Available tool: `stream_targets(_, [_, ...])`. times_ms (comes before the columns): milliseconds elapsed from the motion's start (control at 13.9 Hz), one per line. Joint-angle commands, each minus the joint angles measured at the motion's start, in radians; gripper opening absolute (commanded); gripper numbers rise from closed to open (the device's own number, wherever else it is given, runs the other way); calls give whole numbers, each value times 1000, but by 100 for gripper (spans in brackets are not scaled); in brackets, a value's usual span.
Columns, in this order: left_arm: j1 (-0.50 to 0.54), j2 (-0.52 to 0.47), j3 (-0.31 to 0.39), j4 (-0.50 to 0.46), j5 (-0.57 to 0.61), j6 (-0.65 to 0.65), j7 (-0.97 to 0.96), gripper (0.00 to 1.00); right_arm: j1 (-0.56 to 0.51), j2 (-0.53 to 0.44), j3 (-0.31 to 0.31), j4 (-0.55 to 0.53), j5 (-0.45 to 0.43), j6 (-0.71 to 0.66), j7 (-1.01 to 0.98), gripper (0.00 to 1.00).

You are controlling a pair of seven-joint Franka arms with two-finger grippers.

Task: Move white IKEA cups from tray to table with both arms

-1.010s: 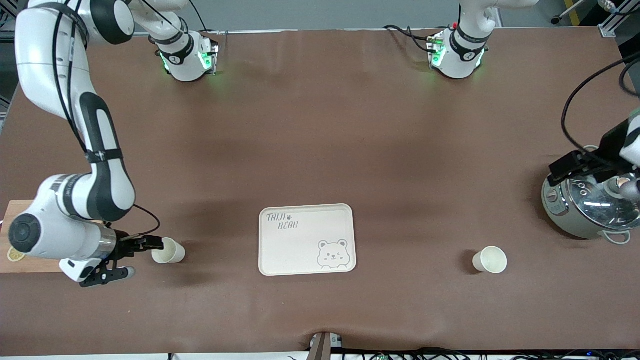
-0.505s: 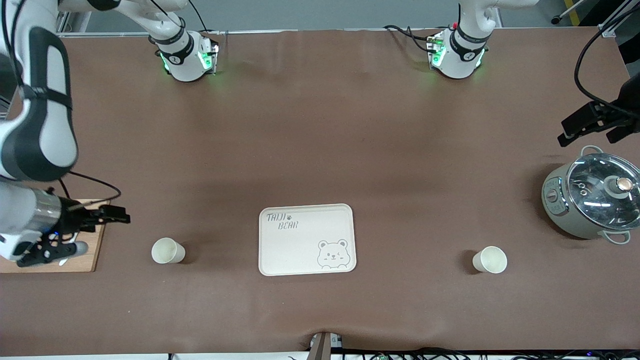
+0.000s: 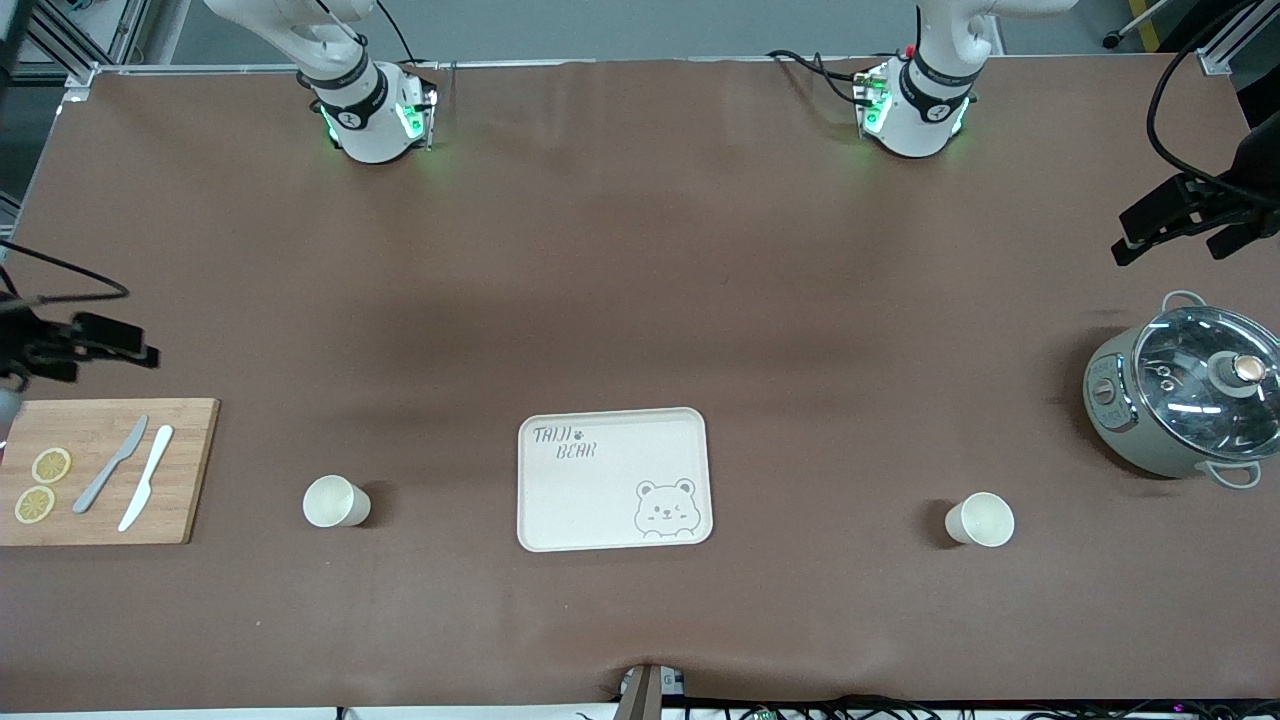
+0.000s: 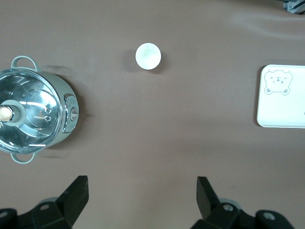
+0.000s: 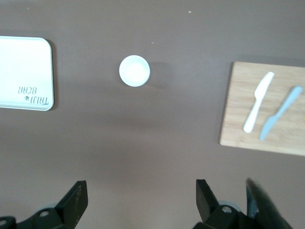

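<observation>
Two white cups stand upright on the brown table, one on each side of the tray. One cup (image 3: 336, 501) is toward the right arm's end and also shows in the right wrist view (image 5: 134, 70). The other cup (image 3: 980, 520) is toward the left arm's end and also shows in the left wrist view (image 4: 148, 56). My right gripper (image 3: 125, 342) hangs open and empty over bare table by the cutting board (image 5: 138, 198). My left gripper (image 3: 1122, 240) hangs open and empty over bare table beside the pot (image 4: 141, 195). Neither touches a cup.
A cream bear-printed tray (image 3: 613, 478) lies between the cups. A wooden cutting board (image 3: 185, 470) with two knives and lemon slices lies at the right arm's end. A grey pot with a glass lid (image 3: 1185, 400) stands at the left arm's end.
My right gripper has pulled away from its cup and risen toward the table's edge, uncovering the cutting board. My left gripper left the pot earlier and has barely moved since. The cups have not moved.
</observation>
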Motion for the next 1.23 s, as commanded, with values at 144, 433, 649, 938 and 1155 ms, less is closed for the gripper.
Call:
stream_targets(144, [7,-23,-12,-19,23,-4,-7,100,24,-54,-3,-31,-39,-10,132,100])
stream_targets(433, [8,-22,-12,-18,22,-4,-7,100,30,-57,0,-38,-56,-14,132,100])
stream_targets(649, [7,-22,-12,-18,22,-4,-12,100,32,-57,0,-41,-56,-12,132,100])
stream_targets(938, [7,-20,-12,-18,22,-4,-10,100,32,-54,0,-41,-56,-7,132,100])
stream_targets(1155, [7,-20,-12,-18,22,-4,-10,100,37,-51,0,-43,-57,-7,130,100])
